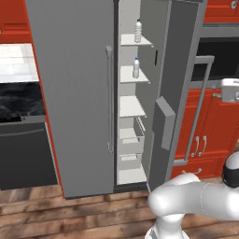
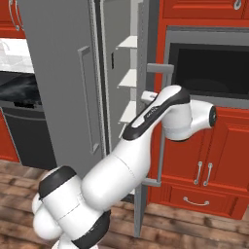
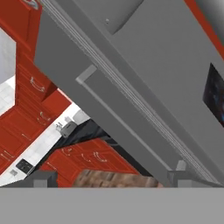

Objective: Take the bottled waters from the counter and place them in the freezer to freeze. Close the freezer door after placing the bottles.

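Two bottled waters stand upright inside the freezer (image 1: 131, 108), one (image 1: 138, 31) on the top white shelf and one (image 1: 136, 68) on the shelf below. The freezer door (image 1: 179, 70) stands swung open to the right, its long bar handle (image 1: 200, 108) facing away from the shelves. My hand (image 1: 230, 89) is on the outer side of that door, close to the handle (image 2: 166, 121). In the hand view my gripper (image 3: 113, 179) is open and holds nothing, facing the door's grey face (image 3: 144, 57) and handle (image 3: 131, 122). The black counter (image 1: 21, 100) lies to the left.
The fridge's wide left door (image 1: 74, 93) is closed. A black built-in oven (image 2: 214, 73) and red cabinet doors (image 2: 204, 160) stand just right of the open door. A dark appliance front (image 1: 23, 154) sits under the counter. The floor is wood planks (image 1: 70, 214).
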Tool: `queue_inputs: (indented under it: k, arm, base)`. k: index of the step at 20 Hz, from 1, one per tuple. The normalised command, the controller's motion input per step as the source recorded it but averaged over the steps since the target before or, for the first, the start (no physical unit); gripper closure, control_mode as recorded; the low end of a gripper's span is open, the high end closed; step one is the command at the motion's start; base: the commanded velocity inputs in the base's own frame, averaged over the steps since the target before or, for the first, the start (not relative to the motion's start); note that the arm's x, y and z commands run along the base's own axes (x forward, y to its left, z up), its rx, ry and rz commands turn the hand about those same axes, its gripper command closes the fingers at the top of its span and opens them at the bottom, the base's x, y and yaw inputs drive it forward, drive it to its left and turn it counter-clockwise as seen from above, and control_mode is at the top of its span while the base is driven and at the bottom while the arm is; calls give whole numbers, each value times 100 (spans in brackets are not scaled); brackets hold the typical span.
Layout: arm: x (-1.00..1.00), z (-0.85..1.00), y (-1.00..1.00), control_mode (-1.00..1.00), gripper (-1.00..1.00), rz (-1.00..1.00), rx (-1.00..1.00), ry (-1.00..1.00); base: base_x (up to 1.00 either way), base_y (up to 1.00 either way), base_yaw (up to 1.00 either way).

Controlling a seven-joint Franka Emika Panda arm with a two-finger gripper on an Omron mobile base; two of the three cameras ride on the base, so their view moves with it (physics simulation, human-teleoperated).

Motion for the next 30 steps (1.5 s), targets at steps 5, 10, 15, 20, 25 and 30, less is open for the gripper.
queue_inputs:
  k: [5,10,15,20,25,30]
  arm:
    - [5,-4,-21,-100,-100,0,0,0]
    - [10,-3,-2,-100,-100,0,0,0]
    - [28,-11,0,-100,-100,0,-3,0]
    - [24,-19,0,-100,-100,0,-4,0]
    - [28,-24,0,-100,-100,0,-5,0]
    - [34,-23,0,-100,-100,0,-6,0]
  base:
    - [0,0,0]
    - [0,0,0]
    - [0,0,0]
    - [0,0,0]
    - [0,0,0]
    - [0,0,0]
